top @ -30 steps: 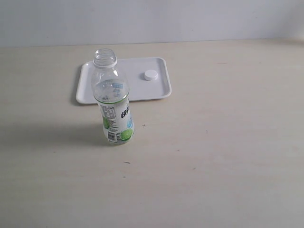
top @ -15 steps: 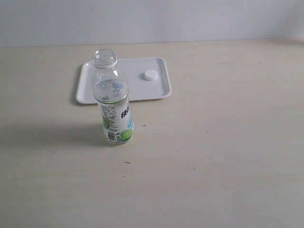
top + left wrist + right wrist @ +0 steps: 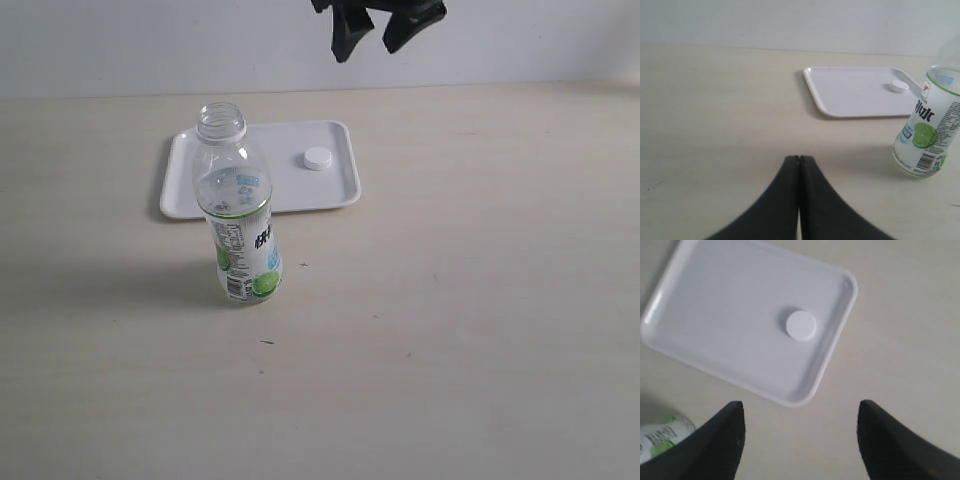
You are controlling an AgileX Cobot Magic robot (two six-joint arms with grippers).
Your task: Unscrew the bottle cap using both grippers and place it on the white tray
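Findings at time of inspection:

1. The bottle cap (image 3: pixel 317 158) lay flat on the white tray (image 3: pixel 330 192), in the tray's right half in the exterior view and clear of the rim.
2. The right gripper (image 3: pixel 378 32) hung high above the table by the tray's front right corner. Its jaws were spread wide and held nothing. In its wrist view the cap sat in line with the gap between the fingers and touched neither.
3. The left gripper (image 3: pixel 799 160) had its jaws pressed together and empty. It was raised over the table (image 3: pixel 715 115), well apart from the cap.
4. The bottle (image 3: pixel 243 230) stood upright and uncapped on the table in front of the tray.
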